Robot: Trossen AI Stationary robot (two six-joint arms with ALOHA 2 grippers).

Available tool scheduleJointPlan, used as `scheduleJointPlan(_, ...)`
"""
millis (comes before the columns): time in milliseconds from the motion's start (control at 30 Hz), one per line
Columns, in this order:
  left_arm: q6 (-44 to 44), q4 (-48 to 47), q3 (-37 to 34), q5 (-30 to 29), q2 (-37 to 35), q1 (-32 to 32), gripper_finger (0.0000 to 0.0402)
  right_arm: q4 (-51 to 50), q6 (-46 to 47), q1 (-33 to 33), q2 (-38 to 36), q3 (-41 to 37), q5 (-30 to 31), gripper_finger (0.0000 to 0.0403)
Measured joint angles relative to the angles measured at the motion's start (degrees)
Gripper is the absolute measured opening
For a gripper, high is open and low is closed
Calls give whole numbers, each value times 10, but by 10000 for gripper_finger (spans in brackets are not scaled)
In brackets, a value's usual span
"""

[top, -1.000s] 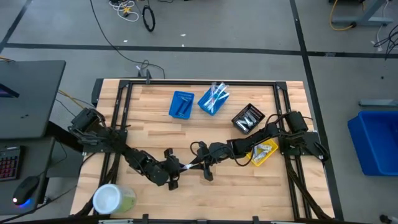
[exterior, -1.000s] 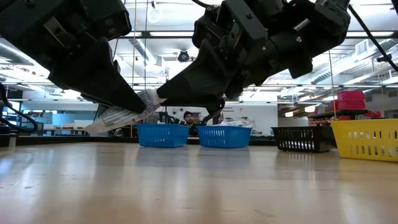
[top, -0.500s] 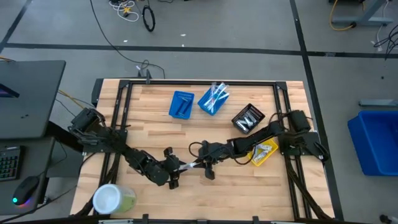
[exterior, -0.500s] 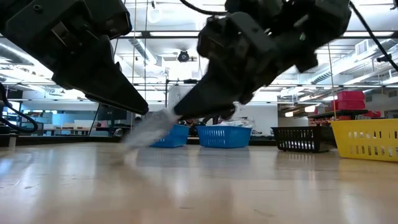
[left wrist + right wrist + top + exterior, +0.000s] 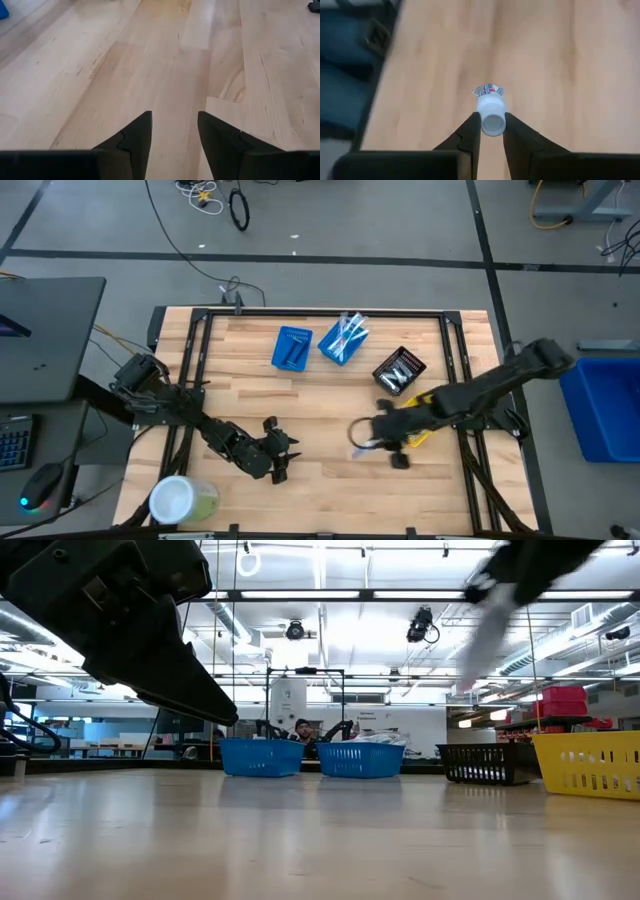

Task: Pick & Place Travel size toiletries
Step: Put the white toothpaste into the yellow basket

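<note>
At about seven o'clock on the worktop (image 5: 330, 395), in the high view, the left tool (image 5: 284, 455) sits low with its fingers (image 5: 135, 137) spread and nothing between them; the left wrist view shows only bare wood in the gap. A second ago a small white tube bridged the two tools here, held from both sides. Now that tube is gone from the left tool, so the handover is done and the left arm has let go.

Beyond it, at about twelve o'clock, stand two blue bins, one (image 5: 292, 347) holding dark items and one (image 5: 343, 339) holding pale slim items, with a black bin (image 5: 399, 370) to their right at about two o'clock.

The right tool (image 5: 368, 436) has pulled away from the centre toward four o'clock and now rides clear of the worktop, blurred with motion in the high and low views. It is clenched on the small white tube (image 5: 490, 111), which the right wrist view shows cap-first between the fingers, with a red-and-blue mark on its body. The yellow bin (image 5: 427, 426) lies just beside the right arm at about four o'clock. My judgement is that the tube is being carried to one of the bins on the right side, the yellow one being nearest, and that placing it is the step left.
</note>
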Motion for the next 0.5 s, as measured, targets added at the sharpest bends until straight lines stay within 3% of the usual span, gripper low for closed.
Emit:
scheduleJointPlan(200, 8, 1, 0, -17, 0, 1, 169, -238, 116, 56, -114, 0, 94, 70)
scheduleJointPlan(367, 12, 2, 0, -21, 0, 17, 169, -354, 225, 83, -154, 0, 95, 69)
scheduleJointPlan(500, 6, 9, 0, -12, 0, 37, 169, -388, 239, 92, -154, -13, 91, 70)
